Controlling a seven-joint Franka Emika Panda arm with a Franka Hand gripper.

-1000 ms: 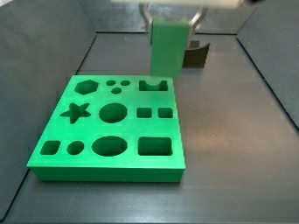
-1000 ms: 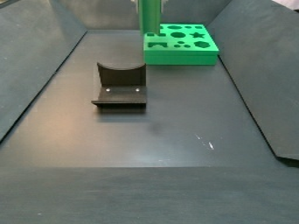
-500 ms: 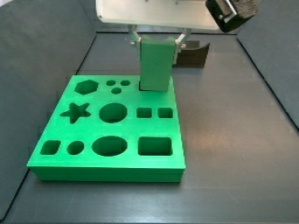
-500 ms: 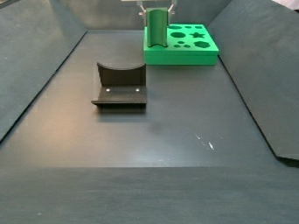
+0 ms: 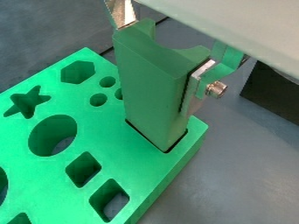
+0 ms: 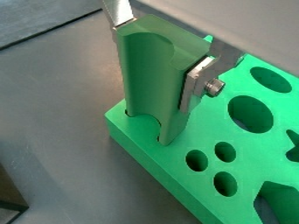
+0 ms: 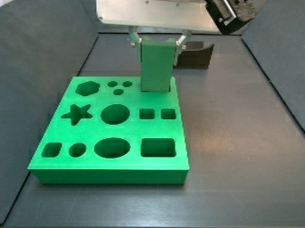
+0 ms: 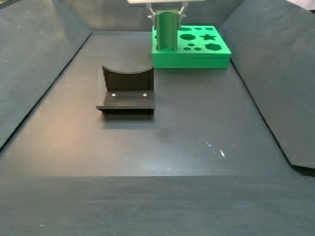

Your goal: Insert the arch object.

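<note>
Gripper (image 5: 158,52) was clamped on the arch object (image 5: 152,87), one silver finger (image 5: 201,83) pressed flat against each opposite side of it. The piece was a tall green block, upright, with its lower end sitting in a cut-out near the corner of the green board (image 5: 152,171). How deep it sat: cannot tell. A wrist view showed the block's plain flat faces and the curved notch in its top end; another wrist view (image 6: 146,79) showed the rounded channel running down one face, so that is where the arch profile read best, along with the board's edge wall (image 6: 140,140) right under it. A side view gave the layout: gripper (image 7: 158,40) above the board's far row, block (image 7: 156,67) standing beside the small round holes, board (image 7: 134,132) with star, hexagon, circle and square holes open. The dark fixture (image 7: 198,56) was just a sliver behind the block there. The opposite side view showed the fixture (image 8: 125,90) fully, alone on the grey floor, well apart from the board (image 8: 197,57), with gripper (image 8: 164,9) and block (image 8: 160,32) at the board's near-fixture end.
</note>
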